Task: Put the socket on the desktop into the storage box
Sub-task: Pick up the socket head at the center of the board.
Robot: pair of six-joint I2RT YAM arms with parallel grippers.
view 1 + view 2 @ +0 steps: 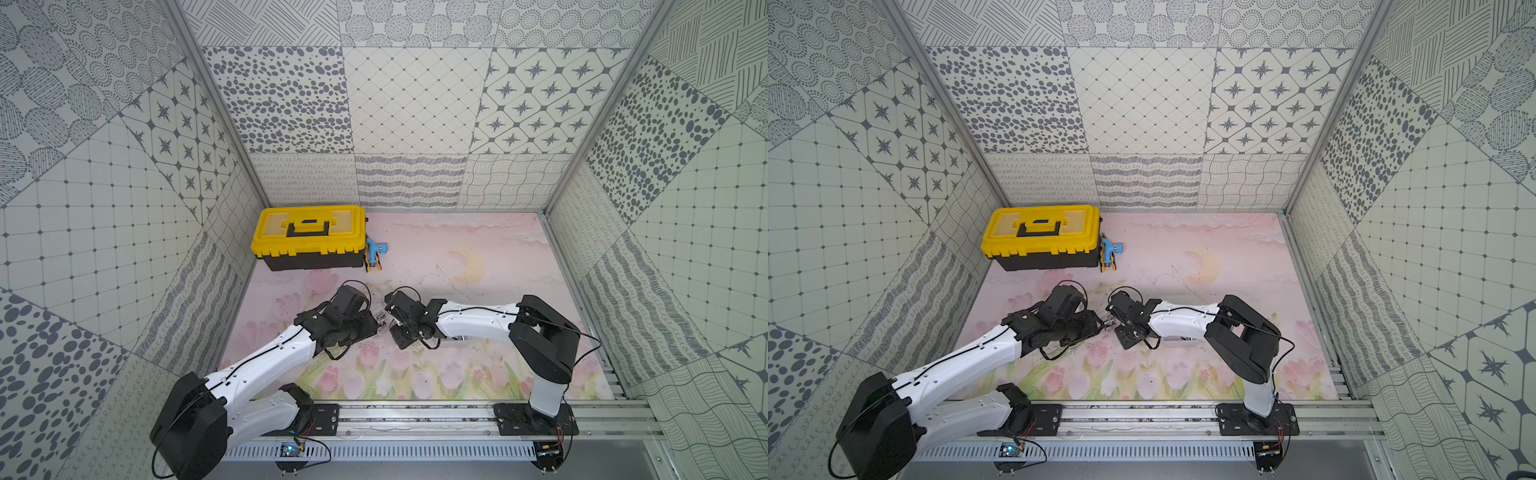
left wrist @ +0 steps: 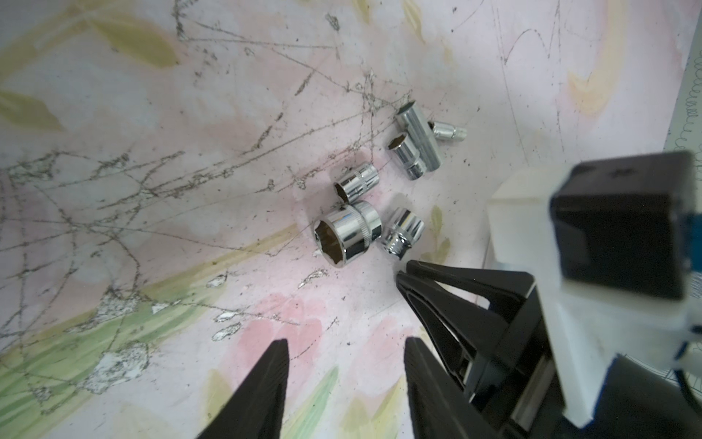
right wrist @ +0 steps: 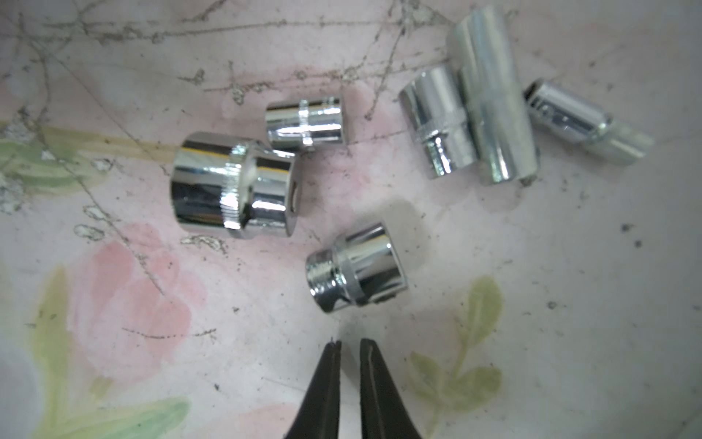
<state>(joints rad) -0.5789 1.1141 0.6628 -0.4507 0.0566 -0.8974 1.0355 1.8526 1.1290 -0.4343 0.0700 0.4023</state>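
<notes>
While the left gripper hovers with fingers spread and the right gripper shows fingers pressed together on nothing, the sockets lie between them, near the middle of the tabletop, seemingly awaiting a pick; the toolbox fills its far left corner.

The sockets were seen as shiny silver, the table was painted with pink flowers, and the toolbox lid was coloured yellow.
</notes>
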